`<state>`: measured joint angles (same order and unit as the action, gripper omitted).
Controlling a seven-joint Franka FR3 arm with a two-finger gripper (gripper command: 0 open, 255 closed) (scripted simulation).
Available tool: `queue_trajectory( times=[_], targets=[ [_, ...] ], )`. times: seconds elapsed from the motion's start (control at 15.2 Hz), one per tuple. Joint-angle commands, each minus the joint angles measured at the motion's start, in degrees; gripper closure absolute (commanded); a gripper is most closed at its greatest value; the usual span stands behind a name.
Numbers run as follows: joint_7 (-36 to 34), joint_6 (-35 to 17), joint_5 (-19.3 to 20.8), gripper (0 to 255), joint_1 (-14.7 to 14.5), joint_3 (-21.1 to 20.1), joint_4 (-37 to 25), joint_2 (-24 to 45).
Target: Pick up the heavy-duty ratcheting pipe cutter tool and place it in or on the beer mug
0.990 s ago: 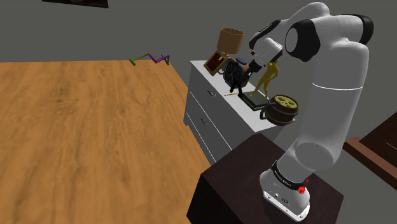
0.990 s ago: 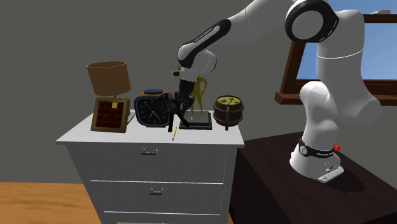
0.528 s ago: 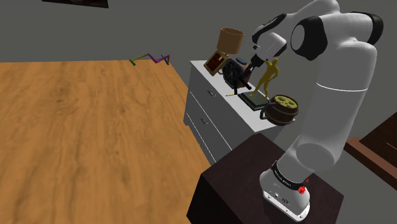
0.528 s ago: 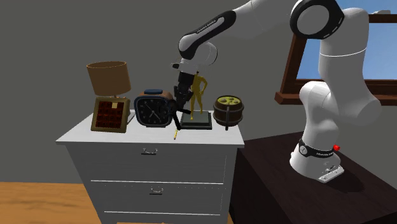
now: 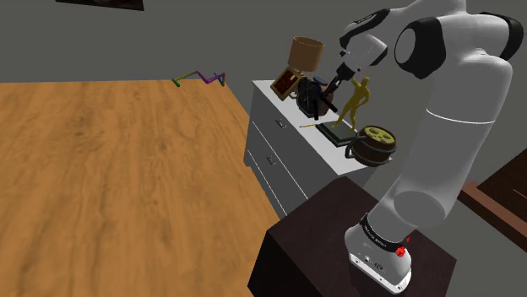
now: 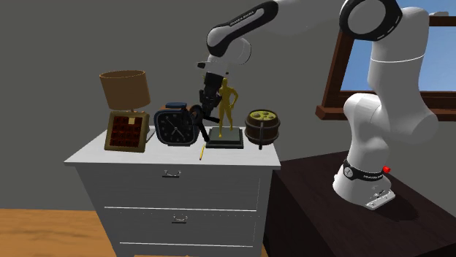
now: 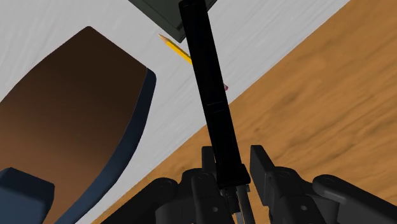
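Gripper is clamping, fingers nearly closed, on the black pipe cutter, which is hanging from it over the white dresser top btwn clock & gold statuette, w/ barrel-shaped beer mug sitting apart beyond the statuette

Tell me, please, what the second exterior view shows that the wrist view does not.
The second exterior view adds the lamp, golden figure, barrel mug, window and white arm. The wrist view adds the grip itself: the gripper shut on the pipe cutter. Both share that pipe cutter, the clock, pencil and dresser top.
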<state>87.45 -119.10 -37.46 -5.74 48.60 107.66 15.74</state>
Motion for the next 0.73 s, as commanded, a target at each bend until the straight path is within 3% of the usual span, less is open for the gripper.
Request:
queue_trajectory(
  times=[0.0, 0.66],
  targets=[
    [-1.0, 1.1, 1.1, 255, -0.3, 0.4, -0.8, -0.9],
    [-5.2, 6.5, 5.0, 255, -1.1, 1.7, -5.4, -3.7]
  ],
)
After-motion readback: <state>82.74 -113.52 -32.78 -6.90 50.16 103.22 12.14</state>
